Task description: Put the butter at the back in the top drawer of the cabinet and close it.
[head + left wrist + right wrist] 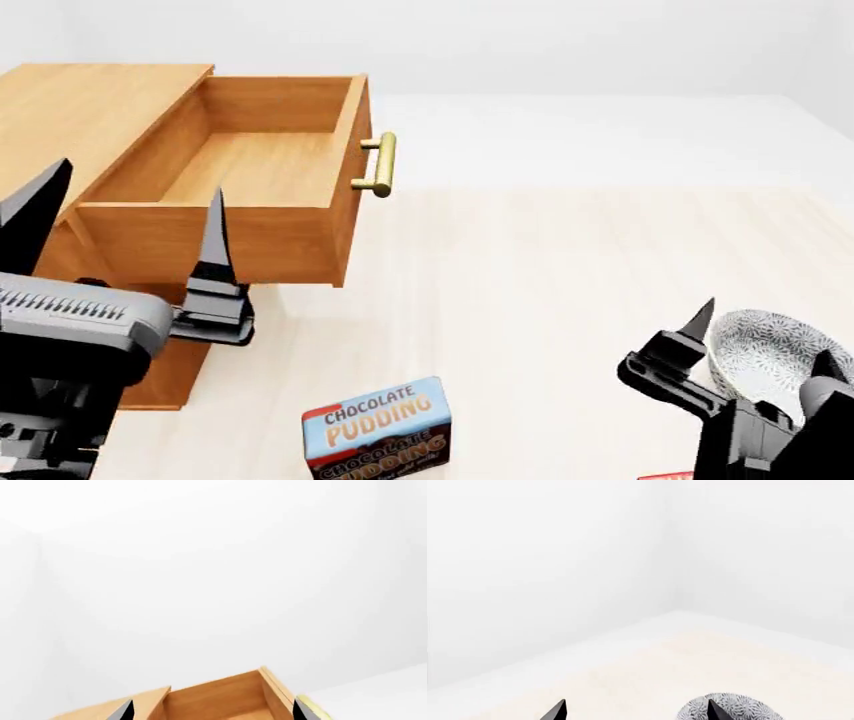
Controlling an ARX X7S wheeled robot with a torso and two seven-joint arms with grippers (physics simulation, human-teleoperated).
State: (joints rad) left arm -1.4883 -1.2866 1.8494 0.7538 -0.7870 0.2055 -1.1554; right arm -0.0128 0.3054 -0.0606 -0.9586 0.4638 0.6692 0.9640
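Butter (667,476) barely shows at the head view's bottom edge, ungrasped; top drawer (234,170) stands open, empty, upper left. Left hand (127,225) and right hand (761,340) gape, holding nothing.

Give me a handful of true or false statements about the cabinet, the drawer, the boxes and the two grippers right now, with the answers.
1. The light-brown wooden top drawer with the brass bar handle is pulled open. True.
2. Something already lies inside that drawer. False: its visible floor is bare.
3. The left gripper grips the handle. False: its fingers are spread, holding nothing, beside the orange-brown wooden cabinet.
4. The blue-and-brown chocolate pudding box stands on the pale floor. True.
5. The right gripper is shut on the grey patterned bowl. False: it is open and empty in front of the bowl.
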